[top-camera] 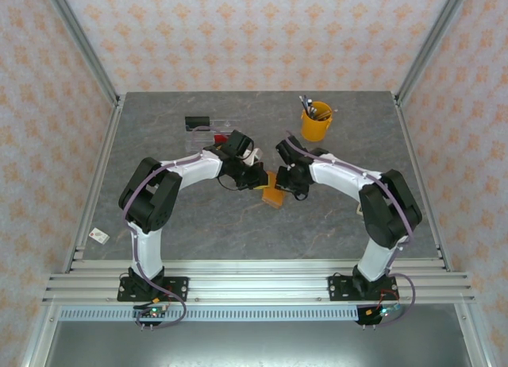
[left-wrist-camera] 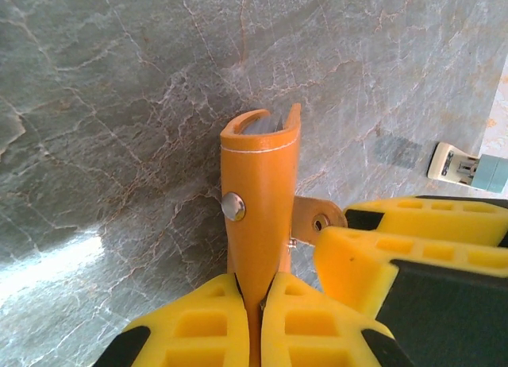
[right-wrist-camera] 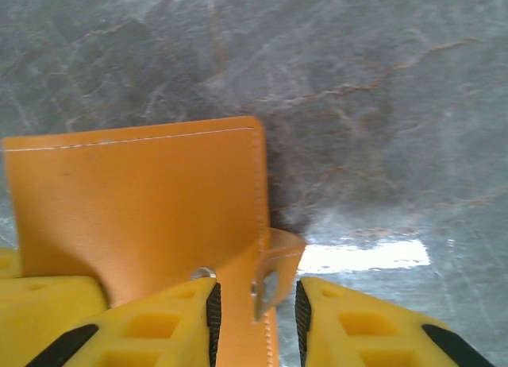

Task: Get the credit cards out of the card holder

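Card holder (left-wrist-camera: pixel 258 200): squeezing it tight with left end effector (left-wrist-camera: pixel 254 291), holding right end effector (right-wrist-camera: pixel 255 299) loose around snap tab (right-wrist-camera: pixel 278 252); needing steady hold, gentle pull.

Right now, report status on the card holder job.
Left gripper clamped on card holder. Right gripper open around its snap tab. Pen cup far back, well apart.

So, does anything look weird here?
The card holder is pinched on edge in the left gripper, and its snap tab sticks out loose between the open jaws of the right gripper.
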Controlling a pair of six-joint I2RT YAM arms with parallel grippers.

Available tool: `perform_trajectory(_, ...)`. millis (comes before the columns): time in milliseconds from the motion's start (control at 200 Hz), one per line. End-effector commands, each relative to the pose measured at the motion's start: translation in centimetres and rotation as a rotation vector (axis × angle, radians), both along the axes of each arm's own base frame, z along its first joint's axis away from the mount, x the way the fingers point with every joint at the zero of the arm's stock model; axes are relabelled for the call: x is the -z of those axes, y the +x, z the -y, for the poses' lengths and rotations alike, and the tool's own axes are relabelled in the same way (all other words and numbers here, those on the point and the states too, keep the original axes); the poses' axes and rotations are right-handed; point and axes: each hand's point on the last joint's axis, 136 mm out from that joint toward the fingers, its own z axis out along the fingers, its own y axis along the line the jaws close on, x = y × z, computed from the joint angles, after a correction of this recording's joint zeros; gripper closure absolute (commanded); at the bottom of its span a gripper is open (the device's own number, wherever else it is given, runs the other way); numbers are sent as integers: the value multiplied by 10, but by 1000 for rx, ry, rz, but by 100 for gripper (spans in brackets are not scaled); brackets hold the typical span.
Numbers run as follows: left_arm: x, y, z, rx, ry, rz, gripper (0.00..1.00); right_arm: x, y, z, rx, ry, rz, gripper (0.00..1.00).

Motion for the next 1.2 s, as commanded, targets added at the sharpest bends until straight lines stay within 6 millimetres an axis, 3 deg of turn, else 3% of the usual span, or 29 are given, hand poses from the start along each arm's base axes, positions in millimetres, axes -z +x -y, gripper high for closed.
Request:
perform_trajectory(0, -6, -1, -1, -3, -13, -11, 100, 7, 0, 11, 22, -73, -15, 67)
perform_trajectory(185, -5, -2, -2, -2, -7, -15, 100, 9, 0, 20, 47, -128, -18, 69)
perform_trajectory(435, 0, 0, -10, -33, 47, -17, 100, 15, -2, 18, 55, -112, -36, 82)
perform_trajectory(520, 2, 0, -17, -55, 87, -19, 83, 15, -1, 16, 56, -105, -32, 90)
perform_trajectory(601, 0, 1, -21, -66, 96, -16, 61, 8, 3, 18, 53, -109, 3, 100)
perform_trajectory(651, 3, 1, -25, -77, 113, -21, 50, -3, 5, 19, 34, -116, 44, 100)
perform_trajectory(671, -9, 2, -27, -84, 105, 6, 46, -9, 7, 19, 21, -120, 67, 100)
perform_trajectory(776, -20, 7, -45, -124, 137, 41, 27, -34, 11, 15, -32, -103, 140, 100)
perform_trajectory(1026, -49, 16, -104, -258, 290, 153, 1, -75, 10, -33, -206, 132, 187, 100)
perform_trajectory(1111, -56, 16, -122, -301, 345, 189, 0, -85, 12, -48, -234, 194, 199, 100)
perform_trajectory(1191, -58, 15, -127, -334, 337, 203, 0, -88, 15, -57, -246, 220, 201, 100)
